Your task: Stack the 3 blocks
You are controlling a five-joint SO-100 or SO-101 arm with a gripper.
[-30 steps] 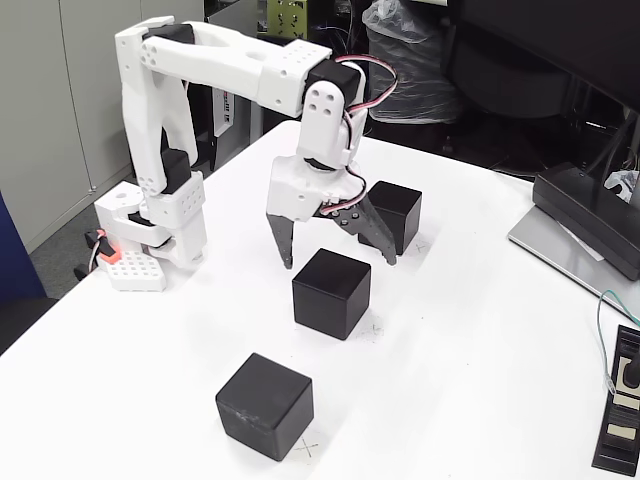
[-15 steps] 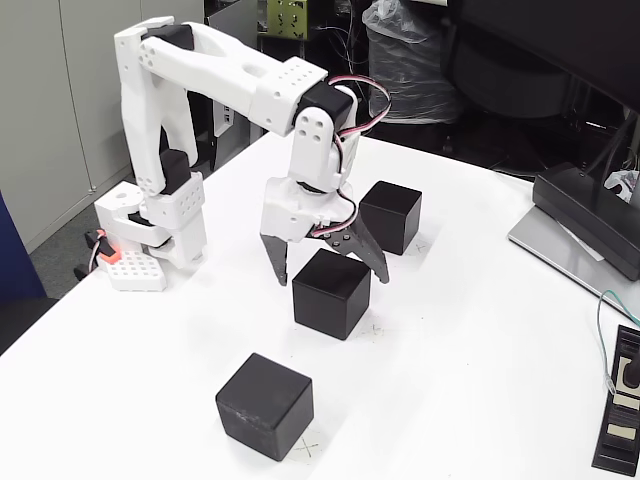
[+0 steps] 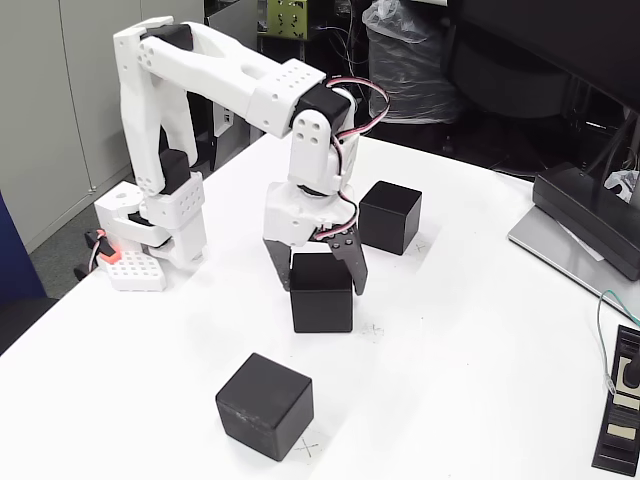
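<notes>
Blocks first: the white arm's two-finger gripper [image 3: 321, 290] has dropped and narrowed its jaws from a wide spread onto the middle matte black cube [image 3: 321, 292], which has turned square between them, still on the white table [image 3: 470, 340]. Likely the grasp is closing. The far cube [image 3: 390, 216] and near cube [image 3: 265, 405] sit apart, unstacked.

Single fixed view: raised, angled down across white table [image 3: 480, 330], arm base at left, moderately close.
</notes>
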